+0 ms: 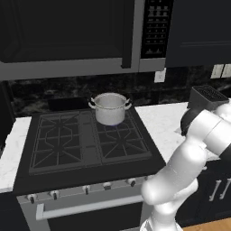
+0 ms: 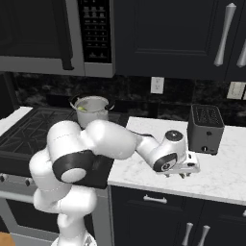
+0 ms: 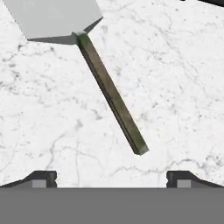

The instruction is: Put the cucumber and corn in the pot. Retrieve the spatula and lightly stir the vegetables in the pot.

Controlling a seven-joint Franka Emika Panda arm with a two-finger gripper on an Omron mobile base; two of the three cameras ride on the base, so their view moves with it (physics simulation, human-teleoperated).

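We're over the spatula (image 3: 87,65) now, gripper (image 3: 111,177) spread wide and holding nothing. The spatula lies flat on the white counter (image 2: 226,178), to the right of the stove (image 1: 85,144), near the counter's front edge and in front of the toaster (image 2: 205,129). In the hand view its handle runs diagonally, with the blade toward the top left and the free end just ahead of the fingertips (image 3: 41,178).

Risks as we see them:
- The handle is skewed to the jaw line. If we close without rolling the wrist, the pads catch it cornerwise and it twists or squirts out.
- It's thin and flat on the marble. Descend too little and we pinch air; too much and the tips jam into the counter.
- A grasp at the very end of the handle leaves the blade as a long lever, so it may droop or swing on the carry.
- The pot (image 1: 109,108) sits at the stove's back edge, right burner. It looks light, so a low swing could knock it. Something yellow-green shows inside it; we can't tell what.
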